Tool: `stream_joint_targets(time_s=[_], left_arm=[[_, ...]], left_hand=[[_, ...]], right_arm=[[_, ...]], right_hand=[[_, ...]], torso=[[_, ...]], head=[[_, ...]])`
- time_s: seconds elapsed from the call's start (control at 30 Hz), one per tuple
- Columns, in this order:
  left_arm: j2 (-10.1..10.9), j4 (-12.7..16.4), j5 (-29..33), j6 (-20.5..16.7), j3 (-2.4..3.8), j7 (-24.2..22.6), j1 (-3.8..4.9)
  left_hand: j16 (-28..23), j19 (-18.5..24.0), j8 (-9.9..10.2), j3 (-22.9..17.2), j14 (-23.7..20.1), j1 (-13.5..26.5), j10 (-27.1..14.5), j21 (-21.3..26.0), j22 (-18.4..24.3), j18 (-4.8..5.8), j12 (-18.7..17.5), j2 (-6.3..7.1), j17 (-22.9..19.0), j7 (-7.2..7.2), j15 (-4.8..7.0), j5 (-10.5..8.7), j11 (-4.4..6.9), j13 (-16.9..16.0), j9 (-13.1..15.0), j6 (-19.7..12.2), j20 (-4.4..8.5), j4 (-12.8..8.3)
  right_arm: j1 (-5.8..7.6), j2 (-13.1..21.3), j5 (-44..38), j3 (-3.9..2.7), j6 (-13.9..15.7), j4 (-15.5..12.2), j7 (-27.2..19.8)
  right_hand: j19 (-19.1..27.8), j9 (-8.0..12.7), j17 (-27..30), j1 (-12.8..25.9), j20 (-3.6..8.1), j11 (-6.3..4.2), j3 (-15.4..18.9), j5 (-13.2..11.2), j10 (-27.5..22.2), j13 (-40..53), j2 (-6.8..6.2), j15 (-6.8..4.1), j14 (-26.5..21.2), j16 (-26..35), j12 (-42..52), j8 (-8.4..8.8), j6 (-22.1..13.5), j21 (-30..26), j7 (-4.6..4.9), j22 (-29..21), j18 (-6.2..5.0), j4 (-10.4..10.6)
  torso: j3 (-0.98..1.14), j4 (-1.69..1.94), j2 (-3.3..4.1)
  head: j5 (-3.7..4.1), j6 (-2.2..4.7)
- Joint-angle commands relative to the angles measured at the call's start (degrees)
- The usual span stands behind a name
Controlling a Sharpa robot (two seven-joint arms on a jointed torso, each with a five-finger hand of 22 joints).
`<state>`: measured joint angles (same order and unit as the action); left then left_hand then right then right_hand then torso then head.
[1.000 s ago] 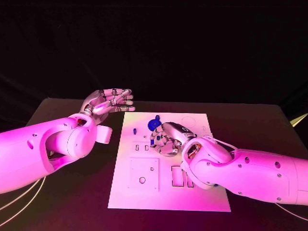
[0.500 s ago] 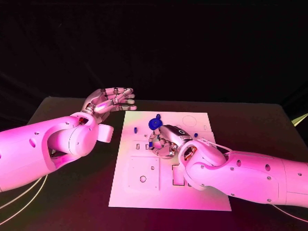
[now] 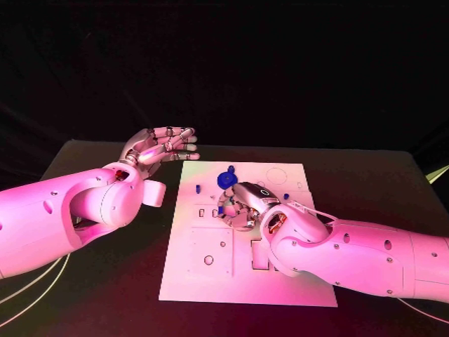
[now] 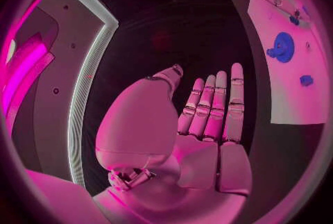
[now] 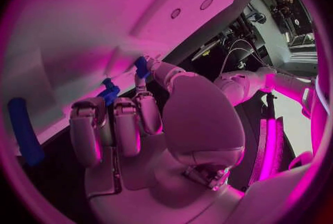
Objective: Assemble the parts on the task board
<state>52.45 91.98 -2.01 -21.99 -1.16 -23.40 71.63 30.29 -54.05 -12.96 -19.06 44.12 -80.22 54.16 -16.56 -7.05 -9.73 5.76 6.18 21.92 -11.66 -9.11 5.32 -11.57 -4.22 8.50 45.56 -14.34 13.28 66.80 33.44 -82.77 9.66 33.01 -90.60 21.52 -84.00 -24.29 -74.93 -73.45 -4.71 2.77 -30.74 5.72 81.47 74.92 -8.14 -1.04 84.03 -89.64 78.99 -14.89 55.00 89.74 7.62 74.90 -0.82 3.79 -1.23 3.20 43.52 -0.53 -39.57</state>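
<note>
Right hand (image 3: 247, 205) over task board (image 3: 206, 281) middle

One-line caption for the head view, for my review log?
Right hand works over small blue parts on the white task board; left hand hovers open beside the board's far left corner.

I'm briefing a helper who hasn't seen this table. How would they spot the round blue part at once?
Start at the white task board in the middle of the black table. Look at its far end, just beyond the right hand. The round blue part is a disc, clearly bigger than the small blue pieces near it.
</note>
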Motion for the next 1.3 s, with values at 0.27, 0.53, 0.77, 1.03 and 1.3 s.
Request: stream_joint_targets(time_s=[0.27, 0.53, 0.77, 1.03, 1.3], left_arm=[[-0.01, 0.06, 0.17, 1.01, 0.04, -0.26, 0.02], [0.01, 0.05, 0.17, 1.01, 0.04, -0.23, 0.02], [0.02, 0.06, 0.17, 1.01, 0.04, -0.21, 0.02], [0.06, 0.08, 0.17, 1.01, 0.04, -0.22, 0.02], [0.08, 0.06, 0.17, 1.06, 0.04, -0.21, 0.02]], left_hand=[[0.53, 0.62, -0.31, 0.41, -0.53, -0.67, -0.27, -0.37, -0.11, -0.55, -0.16, -0.13, 0.1, -2.64, 0.13, -0.19, 0.08, 0.05, -0.04, -0.3, -0.01, -0.01], [0.53, 0.62, -0.31, 0.41, -0.53, -0.67, -0.27, -0.37, -0.11, -0.55, -0.16, -0.13, 0.1, -2.64, 0.13, -0.19, 0.08, 0.05, -0.04, -0.3, -0.01, -0.01], [0.53, 0.62, -0.31, 0.41, -0.53, -0.67, -0.27, -0.37, -0.11, -0.55, -0.16, -0.13, 0.1, -2.64, 0.13, -0.19, 0.08, 0.05, -0.04, -0.3, -0.01, -0.01], [0.59, 0.66, -0.33, 0.43, -0.59, -0.67, -0.28, -0.4, -0.13, -0.54, -0.15, -0.16, 0.09, -2.65, 0.12, -0.19, 0.07, 0.05, -0.04, -0.3, -0.02, 0.01], [0.59, 0.66, -0.33, 0.43, -0.59, -0.67, -0.28, -0.4, -0.13, -0.54, -0.15, -0.16, 0.09, -2.65, 0.12, -0.19, 0.07, 0.05, -0.04, -0.3, -0.02, 0.01]], right_arm=[[-0.14, 0.23, -1.1, 0.07, -0.82, -0.04, -0.6], [-0.14, 0.22, -1.06, 0.09, -1.32, 0.01, -0.74], [-0.14, 0.17, -1.06, 0.11, -1.96, 0.05, -0.68], [-0.14, 0.03, -1.09, 0.12, -2.71, 0.06, -0.81], [-0.14, -0.01, -1.46, 0.14, -2.79, 0.08, -1.09]], right_hand=[[-5.66, 0.04, -14.84, 0.44, 0.19, 0.01, 0.44, 0.14, 0.26, 5.19, -0.54, -0.33, 5.92, -0.26, 0.19, -0.06, -0.57, -0.41, -0.01, 14.5, 0.62, 0.04], [-5.6, 0.29, -14.75, 1.13, 0.07, 0.25, 0.73, 0.13, 0.07, 5.05, -1.41, -0.15, 5.89, -0.22, -0.03, 0.2, -1.26, -0.54, 0.26, 14.39, 0.59, 0.17], [-5.48, 0.73, -14.64, 1.58, -0.16, 0.6, 0.79, 0.18, -0.66, 4.34, -2.0, 0.14, 5.86, -0.16, -0.9, 0.8, -2.45, -0.8, 0.68, 14.16, 0.51, 0.3], [-5.42, 1.16, -14.55, 1.68, -0.4, 0.93, 0.7, 0.19, -1.41, 3.57, -2.36, 0.42, 5.84, -0.13, -1.82, 1.45, -3.48, -0.93, 1.07, 14.06, 0.48, 0.3], [-5.35, 1.45, -14.56, 1.62, -0.58, 1.16, 0.6, 0.2, -1.82, 3.17, -2.59, 0.61, 5.84, -0.13, -2.31, 1.91, -4.16, -1.08, 1.32, 13.93, 0.44, 0.2]], torso=[[-0.04, -0.05, -0.02], [-0.01, -0.04, -0.01], [0.0, -0.02, -0.03], [-0.01, -0.03, -0.01], [-0.01, -0.02, -0.03]], head=[[0.11, 0.01], [0.2, 0.0], [0.27, -0.05], [0.27, -0.08], [0.3, -0.15]])
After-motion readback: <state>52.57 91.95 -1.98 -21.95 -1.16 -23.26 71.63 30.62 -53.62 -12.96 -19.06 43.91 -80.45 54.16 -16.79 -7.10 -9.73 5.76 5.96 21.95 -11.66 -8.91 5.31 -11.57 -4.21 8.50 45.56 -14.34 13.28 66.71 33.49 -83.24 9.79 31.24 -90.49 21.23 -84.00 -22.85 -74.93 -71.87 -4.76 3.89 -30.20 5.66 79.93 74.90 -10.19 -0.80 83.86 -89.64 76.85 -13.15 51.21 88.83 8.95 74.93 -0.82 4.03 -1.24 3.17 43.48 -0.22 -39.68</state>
